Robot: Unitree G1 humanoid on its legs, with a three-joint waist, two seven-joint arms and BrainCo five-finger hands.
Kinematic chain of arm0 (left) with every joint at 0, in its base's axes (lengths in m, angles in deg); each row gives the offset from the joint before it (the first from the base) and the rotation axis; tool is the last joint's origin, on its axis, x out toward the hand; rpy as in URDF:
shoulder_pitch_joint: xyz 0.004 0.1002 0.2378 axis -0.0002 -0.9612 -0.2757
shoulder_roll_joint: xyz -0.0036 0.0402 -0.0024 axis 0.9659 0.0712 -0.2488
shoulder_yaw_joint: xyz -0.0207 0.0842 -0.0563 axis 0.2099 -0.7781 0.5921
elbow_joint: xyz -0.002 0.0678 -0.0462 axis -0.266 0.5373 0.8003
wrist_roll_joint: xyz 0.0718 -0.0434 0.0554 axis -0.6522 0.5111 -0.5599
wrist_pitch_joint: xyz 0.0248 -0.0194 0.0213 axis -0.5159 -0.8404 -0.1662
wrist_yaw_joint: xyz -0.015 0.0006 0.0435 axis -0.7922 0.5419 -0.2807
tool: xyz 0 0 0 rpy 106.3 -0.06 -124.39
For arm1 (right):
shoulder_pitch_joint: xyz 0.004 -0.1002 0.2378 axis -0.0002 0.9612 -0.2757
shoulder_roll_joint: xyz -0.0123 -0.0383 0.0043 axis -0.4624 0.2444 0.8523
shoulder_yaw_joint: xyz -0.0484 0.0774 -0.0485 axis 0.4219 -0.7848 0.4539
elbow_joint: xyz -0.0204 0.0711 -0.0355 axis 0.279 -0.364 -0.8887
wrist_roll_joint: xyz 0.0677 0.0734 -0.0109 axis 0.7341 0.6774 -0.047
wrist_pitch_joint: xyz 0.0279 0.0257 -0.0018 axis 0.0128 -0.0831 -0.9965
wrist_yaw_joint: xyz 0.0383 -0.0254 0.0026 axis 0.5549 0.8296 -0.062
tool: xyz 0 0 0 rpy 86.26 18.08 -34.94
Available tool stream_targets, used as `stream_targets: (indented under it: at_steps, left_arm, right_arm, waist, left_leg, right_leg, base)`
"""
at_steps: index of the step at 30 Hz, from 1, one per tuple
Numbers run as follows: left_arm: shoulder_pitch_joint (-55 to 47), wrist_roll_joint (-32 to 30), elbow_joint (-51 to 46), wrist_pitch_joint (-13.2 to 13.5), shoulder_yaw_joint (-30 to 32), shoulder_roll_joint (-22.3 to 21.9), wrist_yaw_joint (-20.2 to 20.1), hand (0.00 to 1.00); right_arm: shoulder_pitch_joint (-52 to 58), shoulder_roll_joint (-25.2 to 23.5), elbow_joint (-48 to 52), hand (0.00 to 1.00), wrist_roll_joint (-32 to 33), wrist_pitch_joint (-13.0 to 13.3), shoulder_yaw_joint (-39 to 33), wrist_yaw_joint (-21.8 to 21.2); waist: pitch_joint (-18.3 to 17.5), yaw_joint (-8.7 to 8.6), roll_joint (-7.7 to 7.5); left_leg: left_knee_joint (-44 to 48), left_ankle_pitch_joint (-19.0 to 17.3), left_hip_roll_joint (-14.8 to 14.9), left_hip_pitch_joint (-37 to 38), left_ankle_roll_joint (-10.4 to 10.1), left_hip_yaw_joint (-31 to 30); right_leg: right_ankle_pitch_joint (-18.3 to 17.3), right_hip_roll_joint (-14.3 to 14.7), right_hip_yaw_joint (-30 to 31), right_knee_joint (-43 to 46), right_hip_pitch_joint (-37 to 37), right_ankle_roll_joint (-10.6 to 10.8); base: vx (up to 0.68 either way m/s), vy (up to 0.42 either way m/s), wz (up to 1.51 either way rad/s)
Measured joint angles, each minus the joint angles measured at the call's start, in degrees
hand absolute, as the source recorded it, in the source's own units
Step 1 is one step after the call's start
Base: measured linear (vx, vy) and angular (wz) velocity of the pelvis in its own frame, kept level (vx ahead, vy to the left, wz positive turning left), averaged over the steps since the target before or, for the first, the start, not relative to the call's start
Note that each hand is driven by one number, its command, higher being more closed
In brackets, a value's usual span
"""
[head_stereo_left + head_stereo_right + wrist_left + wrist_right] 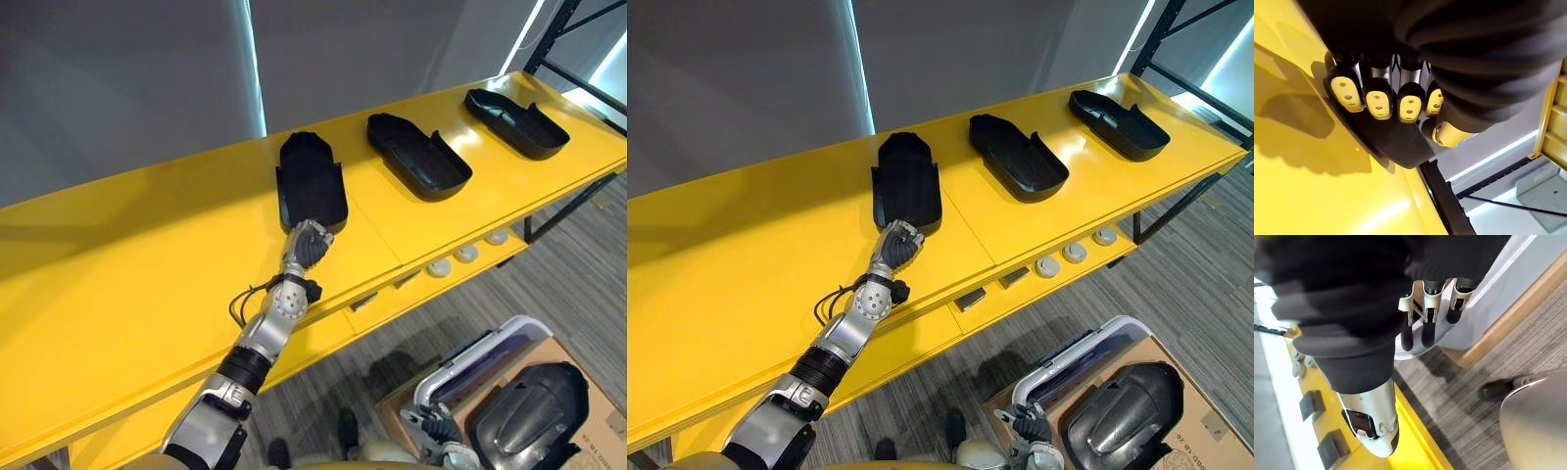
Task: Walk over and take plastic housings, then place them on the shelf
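The left hand (309, 245) has its fingers curled over the near rim of a black plastic housing (312, 181) lying flat midway along the yellow shelf (147, 255). Uncurl fully, then lift clear so the housing is not dragged toward the front edge. The right hand (1426, 328) hangs relaxed and empty.

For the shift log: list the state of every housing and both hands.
left housing: lying on the yellow shelf, near end gripped.
middle housing: lying on the shelf, untouched.
right housing: lying on the shelf, untouched.
fourth housing: in the cardboard box, not picked up.
left hand: shut on the left housing.
right hand: open, empty.
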Motion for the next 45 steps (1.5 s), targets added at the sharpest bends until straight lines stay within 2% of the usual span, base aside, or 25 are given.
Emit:
stream_targets:
  at_steps: [4, 7, 10, 12, 14, 16, 17, 18, 20, 21, 22, 24, 26, 28, 30, 31, 33, 37, 38, 40, 45]
  left_arm:
    - [-0.6, 2.0, -2.0, 0.1, -0.2, 0.0, 0.0, 1.00]
    - [-3.8, 4.9, -13.8, 1.4, -0.6, 0.0, 0.0, 1.00]
    - [-5.7, 6.1, -26.0, 4.0, -0.3, 0.3, 0.0, 1.00]
    - [-8.4, 6.7, -36.2, 5.8, 2.5, 1.1, -0.1, 1.00]
    - [-12.4, 7.7, -45.0, 8.0, 7.9, 2.0, 0.1, 1.00]
    - [-16.8, 7.8, -51.2, 9.6, 16.8, 3.6, 0.9, 1.00]
    - [-19.7, 7.9, -53.1, 10.2, 23.0, 4.3, 2.1, 1.00]
    - [-21.2, 8.2, -53.8, 10.2, 26.3, 4.4, 3.1, 1.00]
    - [-25.9, 10.7, -54.1, 11.5, 37.1, 3.8, 6.8, 1.00]
    - [-27.0, 11.4, -54.0, 11.5, 39.4, 3.4, 7.8, 1.00]
    - [-30.4, 13.7, -53.1, 12.1, 44.3, 1.9, 9.8, 1.00]
    - [-34.8, 16.7, -50.0, 12.7, 47.3, -0.1, 11.0, 1.00]
    - [-39.2, 18.6, -45.0, 12.5, 47.5, -2.3, 11.1, 1.00]
    - [-42.9, 20.3, -38.7, 11.3, 46.9, -4.6, 10.1, 1.00]
    - [-46.9, 20.2, -28.5, 8.5, 46.5, -6.4, 7.1, 1.00]
    - [-47.2, 20.2, -25.7, 8.0, 46.5, -6.6, 6.2, 1.00]
    - [-47.6, 20.3, -14.1, 6.0, 45.0, -6.8, 3.1, 1.00]
    - [-45.5, 20.3, 3.2, 4.1, 42.9, -6.7, -0.9, 1.00]
    - [-44.8, 20.5, 7.0, 3.6, 42.0, -6.6, -1.7, 0.00]
    - [-43.8, 21.0, 13.2, 2.7, 39.6, -6.6, -3.2, 0.00]
    - [-42.3, 19.3, 17.0, 2.6, 34.6, -5.4, -4.8, 0.00]
  right_arm:
    - [0.0, 0.0, 0.0, 0.00, 0.0, 0.0, 0.0, 0.0]
    - [0.1, 0.1, -0.1, 0.00, 0.1, 0.0, -0.3, 0.1]
    - [0.5, 0.3, -0.2, 0.00, 0.3, -0.1, -0.7, 0.1]
    - [0.8, 0.9, -0.2, 0.00, 0.3, -0.1, -0.6, 0.0]
    - [0.8, 1.4, -0.4, 0.00, 0.3, 0.0, -0.5, 0.0]
    - [0.9, 2.2, -1.6, 0.00, 0.3, 0.0, -0.5, -0.1]
    - [1.0, 2.6, -2.2, 0.00, 0.2, 0.0, -0.5, -0.2]
    - [1.0, 2.6, -2.4, 0.00, 0.2, 0.0, -0.6, -0.2]
    - [1.3, 2.9, -2.6, 0.00, 0.2, 0.0, -0.6, -0.3]
    - [1.3, 2.9, -2.8, 0.00, 0.2, 0.0, -0.7, -0.3]
    - [1.3, 2.9, -3.2, 0.00, 0.2, 0.0, -1.0, -0.3]
    - [1.2, 2.9, -3.9, 0.00, 0.2, 0.0, -1.2, -0.3]
    - [1.3, 2.6, -4.0, 0.00, 0.2, 0.0, -1.3, -0.3]
    - [1.2, 2.2, -3.2, 0.00, 0.2, 0.0, -1.0, -0.2]
    - [1.3, 1.1, 1.1, 0.00, 0.0, 0.0, -0.4, -0.2]
    - [1.3, 0.9, 1.9, 0.00, 0.0, 0.0, -0.1, -0.2]
    - [1.5, 0.8, 4.0, 0.00, 0.0, -0.1, 1.3, -0.2]
    - [1.6, -0.2, 4.9, 0.00, 0.0, -0.1, 1.3, -0.2]
    - [1.6, -0.4, 4.8, 0.00, 0.0, -0.1, 1.3, -0.2]
    - [1.5, -0.4, 4.1, 0.00, 0.0, -0.2, 0.9, -0.1]
    - [1.4, 0.0, -0.6, 0.00, 0.3, -0.5, -0.8, 0.0]
  waist:
    - [0.1, 0.08, 0.09]
    - [0.1, 0.38, 0.15]
    - [0.2, 1.77, 0.45]
    - [0.3, 2.12, 1.04]
    - [0.3, 2.78, 1.54]
    - [0.3, 3.50, 1.95]
    - [0.4, 3.90, 2.12]
    - [0.3, 4.26, 2.17]
    - [0.2, 6.29, 2.22]
    - [0.2, 6.64, 2.21]
    - [0.2, 7.36, 2.13]
    - [0.0, 8.47, 1.90]
    - [-0.2, 9.47, 1.56]
    - [-0.5, 9.89, 1.18]
    - [-0.9, 10.02, 0.61]
    - [-1.1, 10.00, 0.47]
    - [-2.2, 9.84, 0.44]
    - [-3.5, 9.76, 0.56]
    - [-3.5, 9.74, 0.52]
    - [-3.6, 9.60, 0.75]
    - [-3.8, 9.52, 1.64]
  left_leg:
    - [0.0, 0.0, -0.1, 0.1, 0.0, -0.7]
    - [0.0, 0.0, -0.1, -0.1, 0.0, -1.9]
    - [0.0, 0.0, -0.2, -0.1, 0.0, -2.9]
    - [0.0, 0.0, -0.2, 0.1, 0.0, -3.7]
    - [0.0, 0.0, -0.1, 0.1, 0.0, -4.4]
    - [0.4, 0.0, -0.1, 0.2, 0.0, -5.5]
    - [0.4, 0.0, 0.0, 0.6, 0.0, -6.3]
    - [0.4, 0.0, 0.1, 0.8, 0.0, -6.5]
    - [0.5, 0.0, 0.1, 0.9, 0.0, -7.4]
    - [0.5, 0.0, 0.0, 0.8, 0.0, -7.8]
    - [0.5, 0.0, -0.1, 0.7, 0.0, -8.6]
    - [0.7, 0.0, -0.2, 0.7, 0.0, -9.5]
    - [1.4, 0.0, -0.5, 0.5, 0.0, -10.7]
    - [1.5, -0.5, -0.5, 0.4, 0.0, -11.2]
    - [3.0, -2.3, -0.3, 0.4, 0.9, -9.8]
    - [3.8, -2.8, -0.1, 0.2, 0.9, -8.9]
    - [5.9, -3.5, 0.3, -0.1, 0.8, -6.3]
    - [5.9, -3.5, 0.3, 0.2, 0.8, -5.2]
    - [5.7, -3.4, 0.3, 0.4, 0.8, -4.8]
    - [5.3, -3.4, 0.3, 1.0, 0.8, -4.0]
    - [4.2, -3.0, 0.4, 1.9, 0.3, -3.2]
  right_leg:
    - [0.0, -0.1, -0.8, 0.0, 0.4, 0.0]
    - [-0.1, -0.2, -1.5, 0.0, 0.6, 0.1]
    - [-0.3, -0.3, -2.1, 0.0, 1.2, 0.0]
    - [-0.7, -0.3, -3.0, 0.0, 2.0, -0.1]
    - [-0.8, -0.2, -3.3, 0.0, 2.1, -0.3]
    - [-1.3, -0.2, -4.6, 0.1, 3.0, -0.5]
    - [-1.9, -0.2, -5.5, 0.6, 3.5, -0.5]
    - [-2.2, -0.2, -5.8, 0.9, 3.7, -0.6]
    - [-2.6, -0.2, -6.5, 1.0, 4.1, -0.6]
    - [-2.6, -0.2, -6.7, 1.0, 4.2, -0.6]
    - [-2.8, -0.3, -7.7, 1.1, 4.5, -0.7]
    - [-3.5, -0.6, -8.6, 1.8, 4.7, -0.5]
    - [-4.3, -1.0, -9.8, 2.8, 4.9, -0.5]
    - [-5.2, -1.3, -10.9, 4.1, 4.9, -0.3]
    - [-6.2, -1.6, -10.9, 5.9, 4.7, -0.4]
    - [-6.6, -1.7, -10.8, 6.3, 4.7, -0.3]
    - [-7.3, -2.0, -10.7, 7.6, 4.7, -0.1]
    - [-7.4, -2.1, -9.9, 7.6, 4.6, 0.0]
    - [-7.4, -2.1, -9.5, 7.6, 4.6, 0.0]
    - [-7.3, -2.1, -8.8, 7.5, 4.6, 0.0]
    - [-7.2, -1.9, -7.7, 6.9, 4.6, 0.2]
  base:
    - [-0.01, 0.005, 0.09]
    - [-0.01, 0.007, 0.15]
    - [-0.02, 0.007, 0.14]
    - [-0.03, 0.004, 0.20]
    - [-0.01, -0.002, 0.11]
    - [-0.01, -0.013, 0.32]
    - [-0.01, -0.020, 0.39]
    - [-0.01, -0.019, 0.27]
    - [-0.02, -0.009, 0.19]
    - [-0.02, -0.001, 0.31]
    - [-0.02, 0.001, 0.28]
    - [-0.01, 0.004, 0.30]
    - [-0.02, 0.001, 0.36]
    - [-0.02, 0.002, 0.28]
    - [-0.04, 0.013, -0.05]
    - [-0.04, 0.014, -0.08]
    - [-0.01, 0.018, -0.06]
    - [0.01, 0.024, -0.10]
    - [0.00, 0.020, -0.21]
    - [0.00, 0.020, -0.17]
    - [0.02, 0.010, -0.12]
